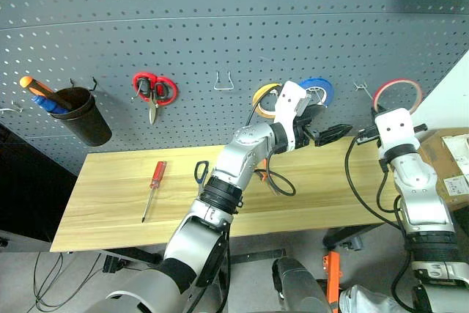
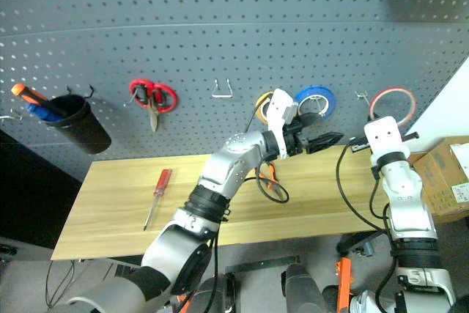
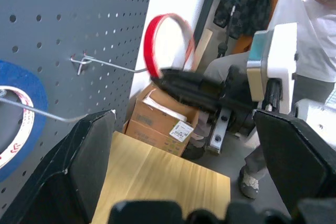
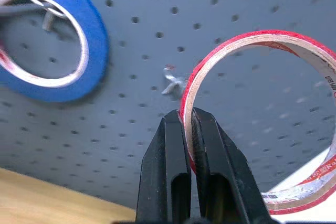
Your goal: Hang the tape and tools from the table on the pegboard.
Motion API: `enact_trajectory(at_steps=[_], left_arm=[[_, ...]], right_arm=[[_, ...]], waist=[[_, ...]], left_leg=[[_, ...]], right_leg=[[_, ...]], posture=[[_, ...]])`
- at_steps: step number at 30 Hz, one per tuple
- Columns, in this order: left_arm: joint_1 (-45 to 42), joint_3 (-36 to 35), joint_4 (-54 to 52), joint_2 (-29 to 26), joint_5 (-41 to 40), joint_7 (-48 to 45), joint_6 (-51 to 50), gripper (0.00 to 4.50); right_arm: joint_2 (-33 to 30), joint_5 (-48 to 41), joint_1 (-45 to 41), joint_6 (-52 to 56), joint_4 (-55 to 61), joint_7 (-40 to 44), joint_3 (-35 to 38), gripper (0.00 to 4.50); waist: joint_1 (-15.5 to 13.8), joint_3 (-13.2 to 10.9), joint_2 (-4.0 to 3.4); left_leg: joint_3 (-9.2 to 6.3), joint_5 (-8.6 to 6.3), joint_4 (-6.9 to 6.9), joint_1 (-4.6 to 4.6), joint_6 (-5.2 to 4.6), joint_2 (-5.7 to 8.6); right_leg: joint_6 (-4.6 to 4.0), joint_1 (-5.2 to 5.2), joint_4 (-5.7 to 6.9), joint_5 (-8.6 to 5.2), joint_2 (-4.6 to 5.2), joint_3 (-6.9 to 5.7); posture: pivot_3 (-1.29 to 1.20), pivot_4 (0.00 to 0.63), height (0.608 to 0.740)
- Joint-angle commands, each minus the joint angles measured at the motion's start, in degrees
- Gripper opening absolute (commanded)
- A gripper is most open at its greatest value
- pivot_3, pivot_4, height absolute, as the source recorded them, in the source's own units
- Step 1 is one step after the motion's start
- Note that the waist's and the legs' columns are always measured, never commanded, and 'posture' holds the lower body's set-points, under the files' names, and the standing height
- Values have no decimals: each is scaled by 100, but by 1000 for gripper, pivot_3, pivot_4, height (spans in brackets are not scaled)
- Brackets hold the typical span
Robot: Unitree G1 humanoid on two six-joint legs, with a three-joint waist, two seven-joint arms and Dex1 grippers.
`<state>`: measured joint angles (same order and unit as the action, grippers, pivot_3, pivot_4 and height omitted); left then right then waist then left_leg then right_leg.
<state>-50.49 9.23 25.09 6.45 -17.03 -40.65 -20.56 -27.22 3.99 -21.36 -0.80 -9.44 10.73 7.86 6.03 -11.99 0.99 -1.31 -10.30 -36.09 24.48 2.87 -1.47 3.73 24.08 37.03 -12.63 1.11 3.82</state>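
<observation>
While pinched shut on the red tape [image 4: 252, 114], right gripper [image 4: 189, 129] hovers just short of the empty hook [image 4: 170, 83] on the pegboard [image 1: 183, 20]. Judged: hanging step; next, slipping the ring over that hook ahead, then releasing. Left gripper [image 1: 322, 126] spread wide, holding nothing, just beside.

Looks like a workshop or lab corner: dark grey pegboard [image 1: 220, 27] with metal hooks carrying tape rolls [image 1: 316, 90] and red-handled scissors [image 1: 154, 91], a black tool cup [image 1: 82, 115], a light wooden table [image 1: 117, 196] beneath, cardboard boxes [image 3: 163, 121] stacked beside
</observation>
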Motion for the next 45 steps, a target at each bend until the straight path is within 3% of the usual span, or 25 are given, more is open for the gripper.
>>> enact_trajectory(at_steps=[1,22,25,34,36,39,45], left_arm=[[-213,-54,-13,68,7,-38,178,4500],[-319,-95,168,122,23,-57,238,4500],[-288,-87,129,117,24,-46,218,4500],[-238,-80,73,106,29,-16,190,4500],[-205,-79,26,96,28,8,162,4500],[-32,-56,-196,36,50,109,36,4500],[1177,-63,-1605,-310,151,846,-788,4500]], right_arm=[[-103,-314,-248,-272,-181,261,181,37],[-250,-1041,-1300,-248,-1791,1322,173,37],[-270,-1029,-1296,-290,-1875,1314,180,768],[-268,-973,-1049,-258,-1728,1156,195,3947],[-215,-968,-845,-166,-1492,1040,203,4468],[-139,-1041,-351,189,-788,958,184,4468],[19,-1188,1332,2006,1957,954,-163,4468]], waist=[[24,0,0],[61,1,-1],[60,1,-1],[59,1,-1],[54,1,-1],[49,1,-2],[59,16,-17]], left_leg=[[1,1,-1,0,-1,0],[12,1,0,-10,-2,1],[12,1,0,-10,-2,0],[15,1,-1,-13,-2,0],[15,1,0,-13,-2,1],[15,1,1,-13,-2,0],[13,0,4,-16,-2,-8]], right_leg=[[1,-1,0,1,0,2],[5,-3,8,4,-2,18],[5,-2,8,4,-2,19],[6,-3,13,5,-2,22],[6,-2,13,5,-2,23],[6,-2,12,5,-2,23],[6,2,22,3,-7,26]], posture=[[-126,105,740],[-116,114,740],[-114,115,740],[-111,115,740],[-109,115,740],[-109,120,740],[-111,148,740]])
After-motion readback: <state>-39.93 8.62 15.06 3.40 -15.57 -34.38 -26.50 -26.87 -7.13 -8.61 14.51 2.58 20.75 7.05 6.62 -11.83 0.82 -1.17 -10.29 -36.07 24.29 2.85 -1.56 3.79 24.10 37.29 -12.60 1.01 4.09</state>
